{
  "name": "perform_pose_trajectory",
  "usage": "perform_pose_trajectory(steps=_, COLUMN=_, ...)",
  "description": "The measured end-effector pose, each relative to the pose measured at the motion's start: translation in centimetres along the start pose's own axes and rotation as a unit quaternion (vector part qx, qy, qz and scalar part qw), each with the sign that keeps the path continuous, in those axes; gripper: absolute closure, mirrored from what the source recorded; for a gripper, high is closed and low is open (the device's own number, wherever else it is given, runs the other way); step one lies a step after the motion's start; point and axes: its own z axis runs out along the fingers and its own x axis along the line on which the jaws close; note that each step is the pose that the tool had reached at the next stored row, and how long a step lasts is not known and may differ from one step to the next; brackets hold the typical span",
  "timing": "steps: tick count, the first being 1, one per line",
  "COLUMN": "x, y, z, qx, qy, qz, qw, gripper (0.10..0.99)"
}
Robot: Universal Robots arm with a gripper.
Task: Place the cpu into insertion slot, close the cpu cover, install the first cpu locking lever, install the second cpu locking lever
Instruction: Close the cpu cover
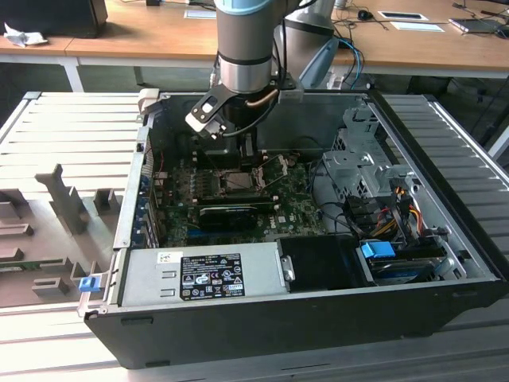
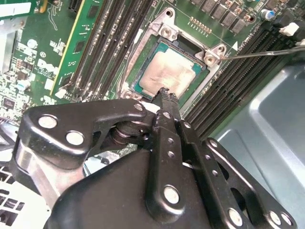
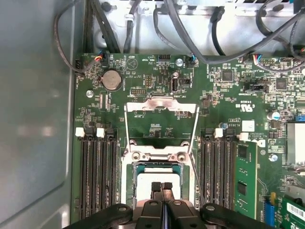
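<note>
A grey slatted table (image 1: 71,119) carries an open computer case (image 1: 278,334). The arm (image 1: 246,40) reaches down into it over the green board (image 3: 228,95). In the first wrist view the cover (image 3: 162,102) stands open, clear of the slot (image 3: 157,155). The cpu (image 2: 174,69) lies flat inside the slot's grey rim. In both wrist views the pincer (image 2: 166,95) (image 3: 162,186) is clenched, its fingertips pressed together on nothing, at the cpu's edge. A thin lever (image 2: 267,52) juts free beside the slot.

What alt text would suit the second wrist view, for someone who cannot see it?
A black gripper, shut, points its tip at the edge of a silver-topped cpu lying in the insertion slot of a green motherboard, with long black memory slots on both sides.
</note>
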Motion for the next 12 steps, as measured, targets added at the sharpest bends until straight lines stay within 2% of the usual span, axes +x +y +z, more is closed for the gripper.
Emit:
perform_pose_trajectory(steps=3, x=0.01, y=0.04, z=-0.80, qx=0.0000, qy=0.0000, qz=0.000, qw=1.0000, gripper=0.980)
perform_pose_trajectory(steps=6, x=0.01, y=0.07, z=-1.26, qx=0.0001, qy=0.0000, qz=0.000, qw=1.0000, gripper=0.980)
perform_pose_trajectory(steps=9, x=0.01, y=0.09, z=-1.35, qx=0.0000, qy=0.0001, qz=0.000, qw=1.0000, gripper=0.980)
perform_pose_trajectory(steps=12, x=0.00, y=0.58, z=-1.36, qx=0.0001, qy=0.0000, qz=0.000, qw=1.0000, gripper=0.980)
